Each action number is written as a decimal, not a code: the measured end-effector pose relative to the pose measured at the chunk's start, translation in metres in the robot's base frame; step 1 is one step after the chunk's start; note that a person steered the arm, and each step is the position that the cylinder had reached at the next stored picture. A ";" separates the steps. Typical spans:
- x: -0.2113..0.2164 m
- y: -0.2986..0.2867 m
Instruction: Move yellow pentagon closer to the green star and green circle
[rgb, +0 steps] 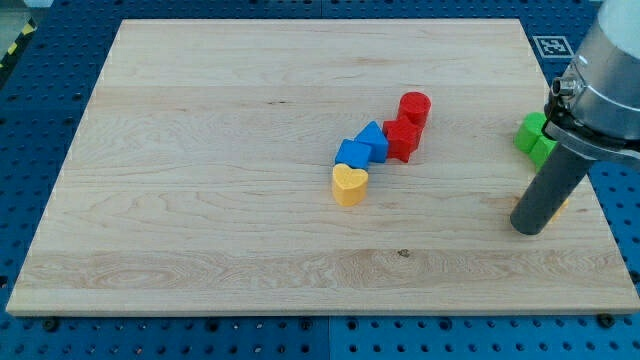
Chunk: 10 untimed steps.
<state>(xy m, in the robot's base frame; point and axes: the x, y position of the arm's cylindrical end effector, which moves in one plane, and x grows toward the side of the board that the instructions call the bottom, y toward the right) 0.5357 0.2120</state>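
Yellow pentagon block (566, 204) is hiding mostly behind the dark rod, only a sliver showing near the wooden board's (200, 120) right edge. My tip (530, 230) is resting just left of it, a bare rod with nothing to grip. Two green blocks (534, 136), shapes unclear, are sitting just beyond, so you are probably needing a push toward the far side.

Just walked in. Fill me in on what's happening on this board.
I am a single arm that pushes blocks with a rod. My tip sits near the board's right edge, just below the green blocks, whose shapes my arm partly hides. A sliver of yellow shows behind the rod; it may be the pentagon, but I cannot tell. Mid-board, untouched, lie a yellow heart, two blue blocks and two red blocks.
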 end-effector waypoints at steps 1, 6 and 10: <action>0.014 0.005; -0.016 0.017; -0.019 0.006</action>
<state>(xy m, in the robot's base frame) 0.5166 0.2183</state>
